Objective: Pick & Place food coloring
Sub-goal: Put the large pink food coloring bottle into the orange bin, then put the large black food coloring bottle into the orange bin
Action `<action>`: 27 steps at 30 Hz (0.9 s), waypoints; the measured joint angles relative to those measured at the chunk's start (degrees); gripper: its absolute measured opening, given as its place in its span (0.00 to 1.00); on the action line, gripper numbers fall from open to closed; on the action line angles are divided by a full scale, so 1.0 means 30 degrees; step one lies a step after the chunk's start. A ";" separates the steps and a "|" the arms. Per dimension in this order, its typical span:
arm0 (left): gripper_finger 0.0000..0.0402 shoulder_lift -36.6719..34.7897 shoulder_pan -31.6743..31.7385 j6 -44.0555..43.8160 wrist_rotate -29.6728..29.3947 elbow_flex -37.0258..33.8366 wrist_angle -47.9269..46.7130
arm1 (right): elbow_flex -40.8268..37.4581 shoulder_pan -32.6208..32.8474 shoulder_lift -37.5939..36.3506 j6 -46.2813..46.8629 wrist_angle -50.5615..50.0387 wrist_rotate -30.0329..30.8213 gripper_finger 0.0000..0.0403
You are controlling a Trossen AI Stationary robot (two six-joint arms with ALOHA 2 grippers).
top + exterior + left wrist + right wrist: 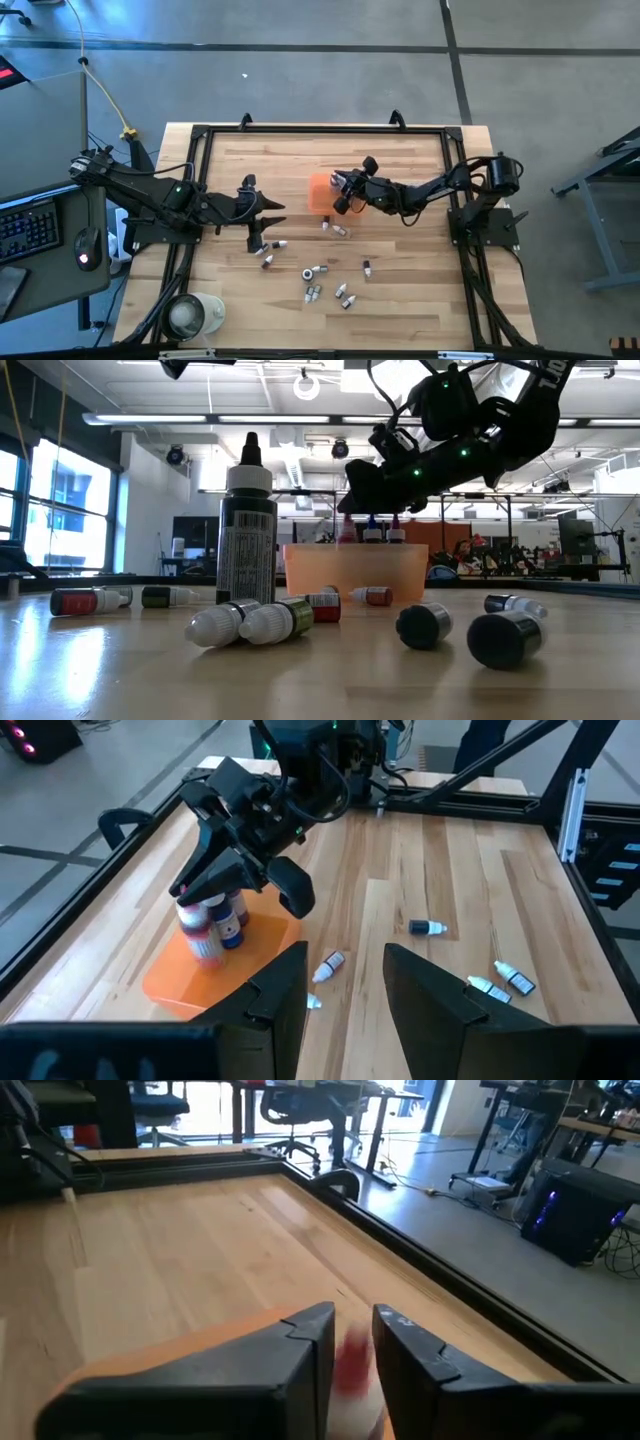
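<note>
Food coloring bottles (314, 272), tiny dropper bottles with dark, reddish or green bodies and white caps, lie scattered over the middle of the pale wooden counter (400, 310), most on their sides, between the two arms and toward the near edge. A few more bottles (212, 925) stand upright inside the small orange plastic tray (319, 193), close together at one end; the low view shows their caps poking above the tray's rim. One larger dark bottle with a black pointed cap (248, 530) stands upright on the counter close to the low camera.

The right gripper (338, 192) hangs directly over the tray, its fingers reaching nearly sideways around the upright bottles. In its own wrist view a red-capped bottle (350, 1365) sits in the narrow gap between the fingers, which stand slightly apart; whether they press on it I cannot tell.

The left gripper (272, 207) waits over the counter to the tray's left, well apart from it, its fingers parted and holding nothing. A white round cup (190, 314) stands at the counter's near left corner.
</note>
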 joint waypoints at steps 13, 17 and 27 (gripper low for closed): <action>0.32 0.0000 0.0000 -0.0075 -0.0007 0.0000 -0.0083 | -0.0033 0.0131 -0.0353 -0.1400 0.1646 -0.0522 0.17; 0.32 0.0000 -0.0007 -0.0237 0.0355 0.0000 -0.0102 | 0.0055 0.0628 -0.1708 -0.1953 0.1460 -0.1026 0.17; 0.33 0.1350 -0.1597 -0.1503 0.2237 -0.2456 0.2826 | 0.0070 0.4099 -0.8065 -0.3684 -0.3666 -0.1347 0.17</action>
